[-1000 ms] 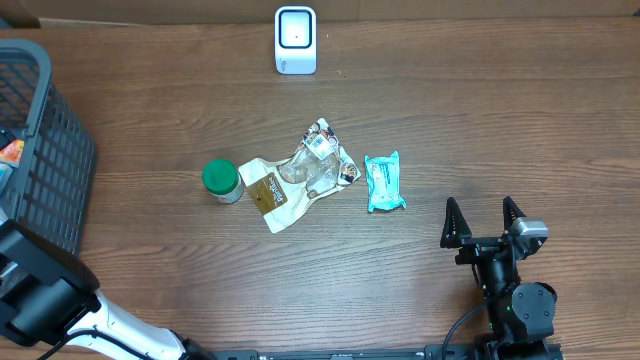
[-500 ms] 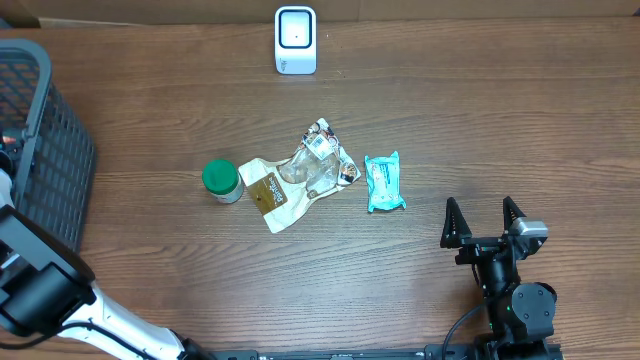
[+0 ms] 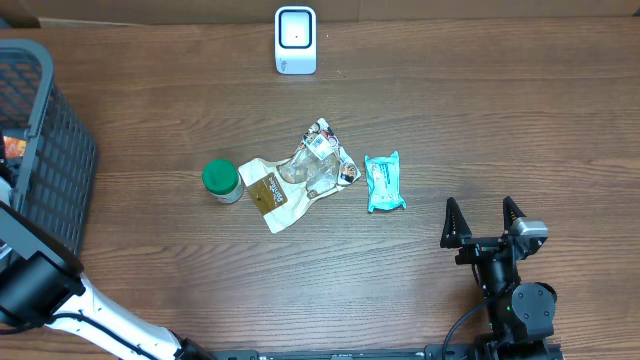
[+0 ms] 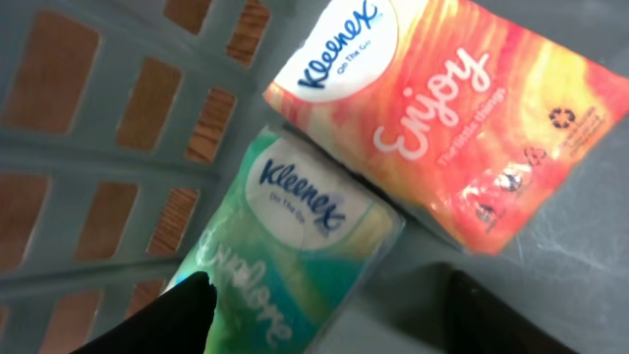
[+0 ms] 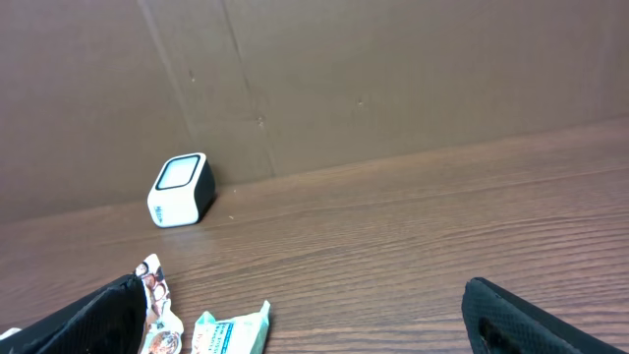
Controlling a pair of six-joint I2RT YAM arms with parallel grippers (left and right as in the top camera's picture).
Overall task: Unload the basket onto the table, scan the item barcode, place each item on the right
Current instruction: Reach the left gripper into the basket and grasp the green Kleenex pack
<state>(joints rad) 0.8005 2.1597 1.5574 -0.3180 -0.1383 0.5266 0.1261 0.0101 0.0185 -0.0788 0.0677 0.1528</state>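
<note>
Green tissue pack (image 4: 290,231) lies between the tips of the spread left claw (image 4: 329,287), orange pack (image 4: 462,108) beyond; right claw (image 3: 479,206) gapes wide.

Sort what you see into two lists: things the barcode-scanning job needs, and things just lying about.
Job: scanner; basket; green Kleenex pack; orange Kleenex pack; left fingers.
Lying about, probably: green-lidded jar; crumpled wrappers; teal packet.

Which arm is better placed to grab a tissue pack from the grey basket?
Left. The left pincer hangs open over the green Kleenex tissue pack inside the grey plastic basket; the right pincer sits open far across the wooden table.
</note>
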